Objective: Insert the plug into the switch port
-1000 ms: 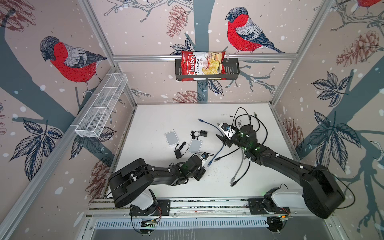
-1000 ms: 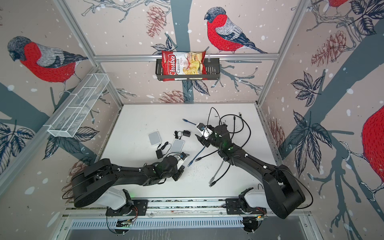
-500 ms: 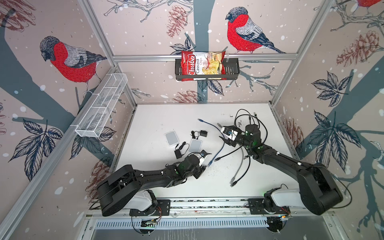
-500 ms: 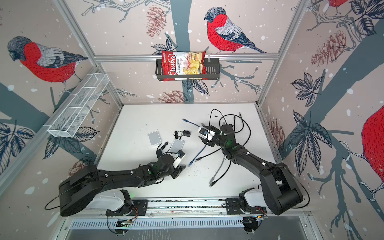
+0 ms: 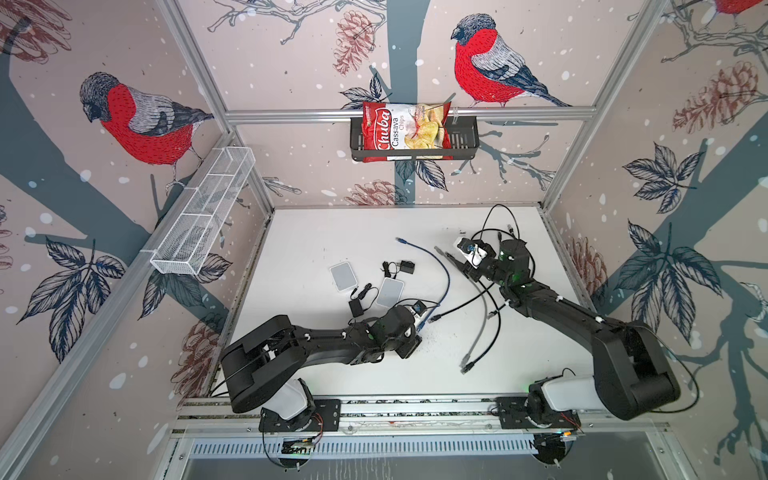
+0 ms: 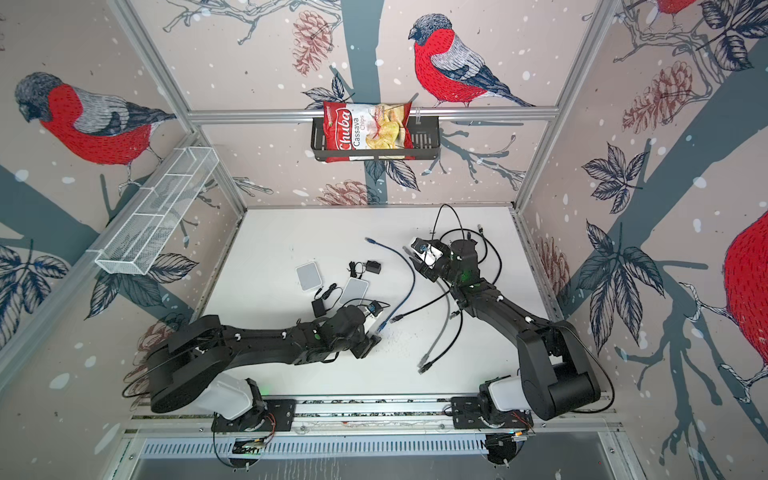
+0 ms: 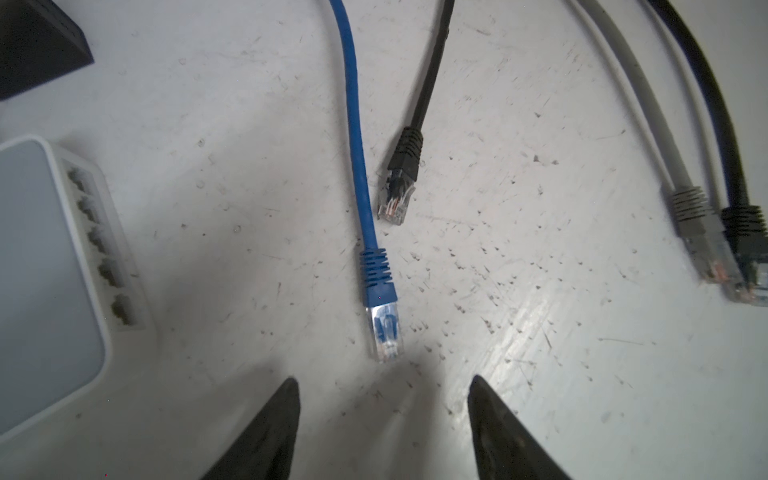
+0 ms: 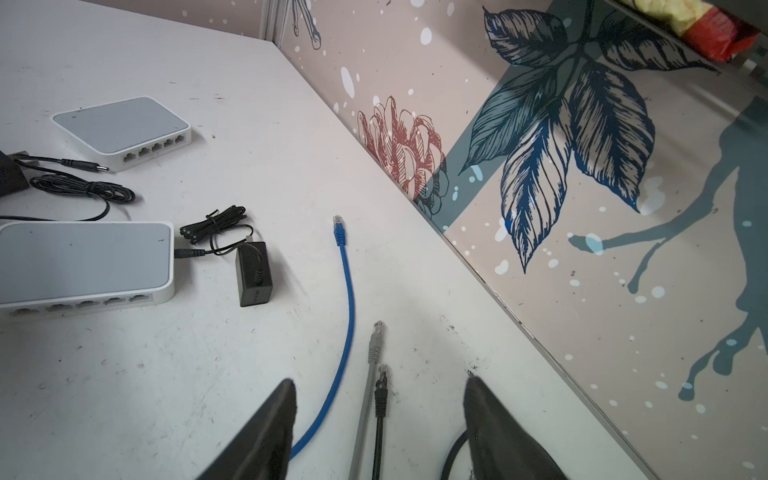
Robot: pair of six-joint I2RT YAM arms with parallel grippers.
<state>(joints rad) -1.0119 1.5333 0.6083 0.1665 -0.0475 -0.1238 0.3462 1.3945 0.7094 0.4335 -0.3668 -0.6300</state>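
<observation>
The left gripper (image 7: pixel 382 419) stands open and empty, its jaws straddling bare table just below the blue plug (image 7: pixel 384 332) at lower centre of the left wrist view. The right gripper (image 8: pixel 380 419) is likewise open and empty. The switch (image 7: pixel 50 286) lies at left edge, ports facing the plug. Risk: closing too low misses the plug; a skewed grip would jam at the port.

two switches (image 5: pixel 343 276) (image 5: pixel 390 291) lie left of centre on the table (image 5: pixel 316 232), adapters (image 5: pixel 406 267) between them, cables (image 5: pixel 482 328) to their right
</observation>
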